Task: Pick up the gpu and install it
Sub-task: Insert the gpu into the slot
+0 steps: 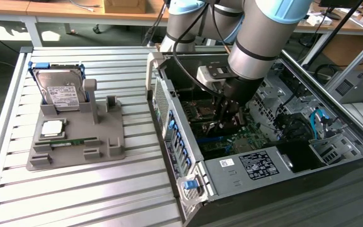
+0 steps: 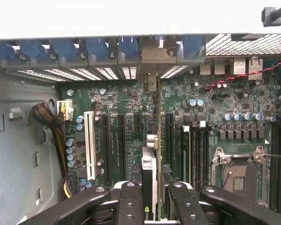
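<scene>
— What do I count from here?
— One arm (image 1: 257, 42), one gripper (image 2: 152, 197), one gpu (image 2: 158, 140) between its fingers.
— And on the table?
— One open computer case (image 1: 232, 175), one grey holder (image 1: 74, 142), with one hard drive (image 1: 60, 92), one processor chip (image 1: 52, 128) and one green RAM stick (image 1: 68, 141).
— On the board?
— I see one white slot (image 2: 89, 138) and one empty processor socket (image 2: 238, 176).

the gripper (image 1: 229, 124) sits deep in the computer case (image 1: 188, 156), its fingertips hidden behind the case wall. the gpu (image 2: 158, 140) shows edge-on – its face unseen, its near end covered by the fingers (image 2: 131, 201). the label (image 1: 259, 165) on the case – print too small to read.
</scene>
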Controlling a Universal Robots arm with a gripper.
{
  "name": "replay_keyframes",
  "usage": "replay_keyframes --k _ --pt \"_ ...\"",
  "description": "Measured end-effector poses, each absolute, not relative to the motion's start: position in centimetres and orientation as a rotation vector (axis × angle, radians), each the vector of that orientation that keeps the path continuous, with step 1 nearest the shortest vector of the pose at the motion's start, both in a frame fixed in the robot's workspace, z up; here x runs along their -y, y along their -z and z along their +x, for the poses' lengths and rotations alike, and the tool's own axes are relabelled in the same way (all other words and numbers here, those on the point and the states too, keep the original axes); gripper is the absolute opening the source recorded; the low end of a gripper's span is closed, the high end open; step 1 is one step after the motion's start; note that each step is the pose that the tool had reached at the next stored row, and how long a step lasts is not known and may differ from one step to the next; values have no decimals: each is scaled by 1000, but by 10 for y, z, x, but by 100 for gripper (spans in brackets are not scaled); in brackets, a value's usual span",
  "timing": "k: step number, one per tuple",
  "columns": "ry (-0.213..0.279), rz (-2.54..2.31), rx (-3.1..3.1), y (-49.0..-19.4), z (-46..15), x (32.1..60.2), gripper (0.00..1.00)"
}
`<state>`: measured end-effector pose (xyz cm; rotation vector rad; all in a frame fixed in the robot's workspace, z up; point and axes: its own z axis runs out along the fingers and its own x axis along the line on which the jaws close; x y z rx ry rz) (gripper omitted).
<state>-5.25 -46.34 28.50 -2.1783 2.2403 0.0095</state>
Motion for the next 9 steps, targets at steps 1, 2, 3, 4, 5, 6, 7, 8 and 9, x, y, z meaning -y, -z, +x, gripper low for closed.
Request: replay_keyframes --k 1,2,3,4,5,6,7,8,9 --pt "-9 -2179 -2240 -285 -53 463 27" --pt "-9 -2179 -2240 -285 -53 463 27" --pt "-9 -2178 -2241 -284 -53 463 27" --pt "-9 -2176 -2243 -284 -53 463 27" --pt "-9 -2172 -2247 -284 -53 463 27" --pt "-9 -2169 -2250 -284 -53 463 27" --pt "-9 -2166 -2252 -284 -53 463 27" --pt "-9 -2165 -2253 -284 -53 463 27" --pt "-9 -2164 -2254 -284 -53 463 27"
